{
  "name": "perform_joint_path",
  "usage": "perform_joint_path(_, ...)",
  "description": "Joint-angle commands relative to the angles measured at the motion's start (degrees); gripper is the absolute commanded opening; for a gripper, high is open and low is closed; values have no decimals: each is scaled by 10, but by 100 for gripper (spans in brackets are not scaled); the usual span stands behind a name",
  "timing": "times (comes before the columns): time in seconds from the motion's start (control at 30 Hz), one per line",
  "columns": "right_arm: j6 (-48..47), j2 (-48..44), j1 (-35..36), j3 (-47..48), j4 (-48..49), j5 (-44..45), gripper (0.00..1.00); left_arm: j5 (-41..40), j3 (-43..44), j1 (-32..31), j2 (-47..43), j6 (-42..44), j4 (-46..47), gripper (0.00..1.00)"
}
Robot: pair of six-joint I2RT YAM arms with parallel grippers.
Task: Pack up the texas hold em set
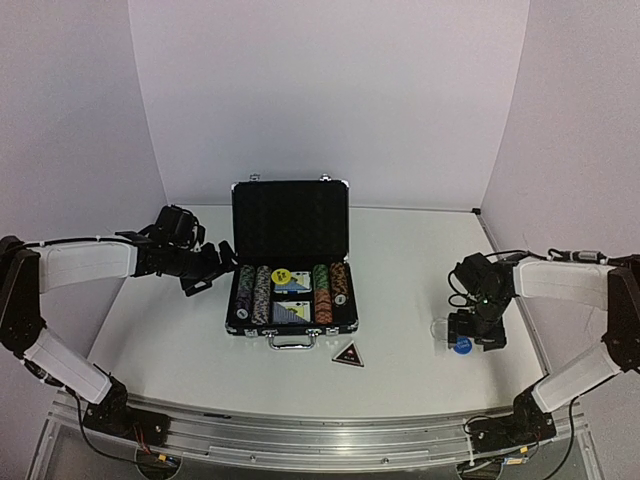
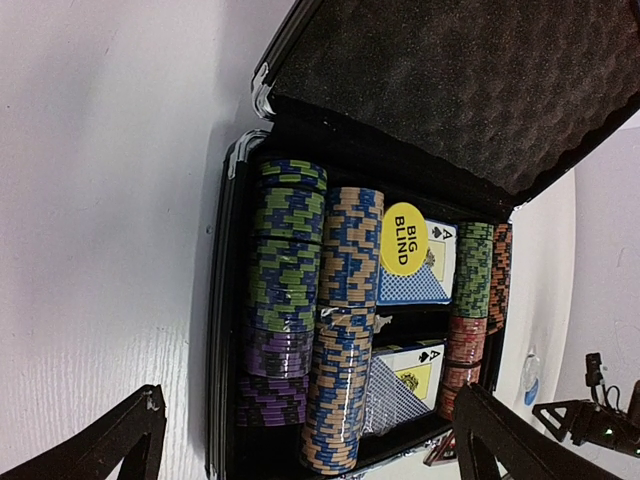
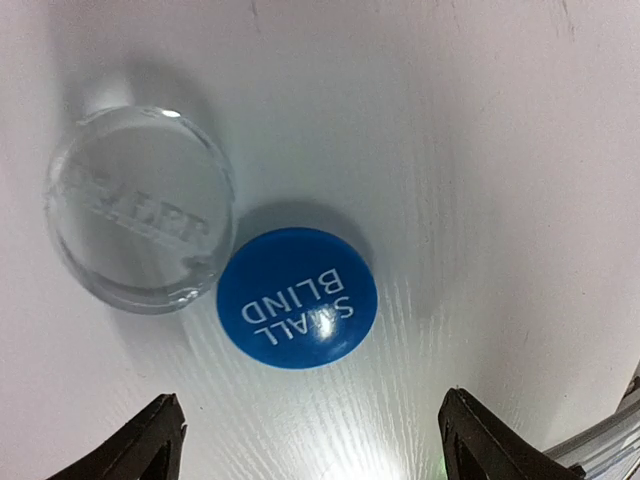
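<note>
- Left claw (image 1: 208,268): wide open, empty, beside the case's left side.
- Case (image 1: 290,220): worktop centre, lid up, holding chips (image 1: 258,295), cards (image 1: 290,312), yellow disc (image 1: 281,275).
- Triangle marker (image 1: 348,355): just before the case.
- Right claw (image 3: 315,450): wide open, empty, above touching clear disc (image 3: 140,222) and blue disc (image 3: 296,298), near right edge.

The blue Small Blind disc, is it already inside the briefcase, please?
No, the blue disc lies on the table beside the clear disc.
</note>
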Motion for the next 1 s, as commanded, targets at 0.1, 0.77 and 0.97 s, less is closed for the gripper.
perform_joint_path(0.1,-32,43,-24,-28,67,-74,80,4,20,3,-8,6,18,100)
perform_joint_path(0.77,22,91,-29,-2,94,23,75,3,15,3,-26,9,10,100)
perform_joint_path(0.97,23,100,-29,-1,104,11,70,7,19,3,-26,13,6,100)
